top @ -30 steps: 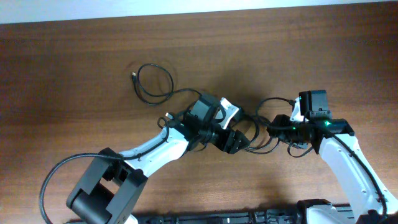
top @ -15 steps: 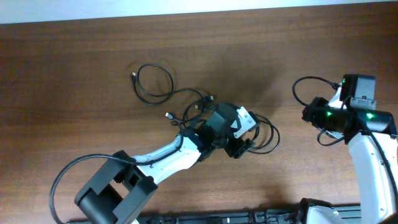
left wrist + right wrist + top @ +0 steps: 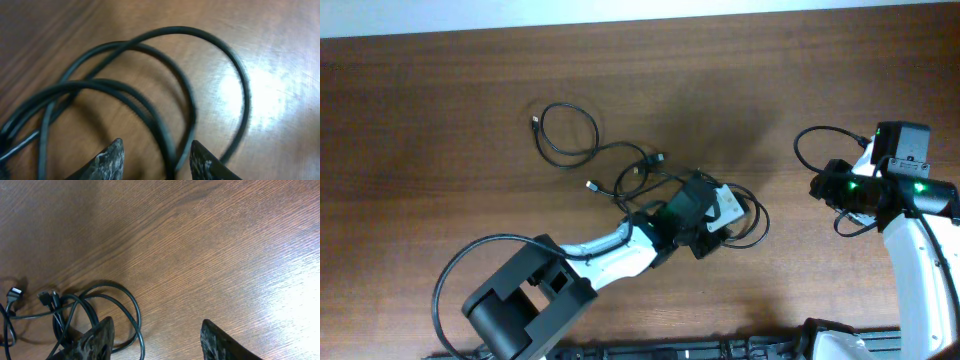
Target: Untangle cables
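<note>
The right end effector has pulled away, open and empty; the left end effector, open, straddles the cables, still looped together on the table.

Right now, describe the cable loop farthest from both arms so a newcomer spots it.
On the brown table seen from overhead, look to the upper left of the left tool and the tangle beside it. A thin black loop lies flat, a small plug at its upper left; unlike the overlapping tangle, it is one open ring.
</note>
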You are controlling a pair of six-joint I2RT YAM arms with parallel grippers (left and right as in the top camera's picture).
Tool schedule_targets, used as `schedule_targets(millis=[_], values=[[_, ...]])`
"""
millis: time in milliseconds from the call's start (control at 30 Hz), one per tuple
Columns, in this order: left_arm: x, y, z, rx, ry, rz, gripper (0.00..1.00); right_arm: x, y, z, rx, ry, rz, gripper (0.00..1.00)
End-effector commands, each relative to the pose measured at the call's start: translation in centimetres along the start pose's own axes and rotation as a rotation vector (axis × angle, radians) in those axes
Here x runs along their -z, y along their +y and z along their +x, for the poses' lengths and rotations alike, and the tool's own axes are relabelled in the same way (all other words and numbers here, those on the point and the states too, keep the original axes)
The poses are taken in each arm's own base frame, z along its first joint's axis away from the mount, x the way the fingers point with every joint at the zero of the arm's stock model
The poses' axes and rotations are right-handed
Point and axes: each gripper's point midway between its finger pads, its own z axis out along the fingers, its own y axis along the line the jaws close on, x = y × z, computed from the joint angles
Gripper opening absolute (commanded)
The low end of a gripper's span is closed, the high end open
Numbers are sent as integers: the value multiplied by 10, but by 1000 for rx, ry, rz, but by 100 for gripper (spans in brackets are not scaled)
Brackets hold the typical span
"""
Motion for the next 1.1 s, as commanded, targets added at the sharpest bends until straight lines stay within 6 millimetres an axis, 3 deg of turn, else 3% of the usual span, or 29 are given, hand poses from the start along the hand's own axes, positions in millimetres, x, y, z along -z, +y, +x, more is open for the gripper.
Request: schedule_targets(millis=[0,100,200,267,367,467,567,667,733,833,933,1067], values=[[-5,-8,-1,-77,11,-12,44,9,0,-8,10,-39,0,55],[-6,-6,0,-78,16,-25,33,9,0,-8,10,-39,1,55],[-6,-7,0,-79,16,-24,7,9,0,-8,10,-38,1,55],[-6,-8,0,-81,17,-21,8,9,0,-8,10,-38,1,55],[-7,-11,1,-85,19,-17,25,9,0,-6,9,-32,3,55],[-13,-10,9,-82,40,-18,29,9,0,-6,9,-31,3,55],[-13,-5,6,-84,34,-49,21,9,-1,-6,9,-32,4,55],[-8,2,-8,-86,18,-89,3,8,-1,-6,9,-32,7,55],[12,9,-29,-70,-19,-106,0,8,-1,-6,35,-30,8,55],[65,29,-72,108,-164,-104,0,8,1,-2,40,-11,-6,66],[138,47,-111,253,-355,58,0,13,41,14,236,52,-249,67],[192,44,-119,328,-449,368,0,32,83,31,403,80,-535,67]])
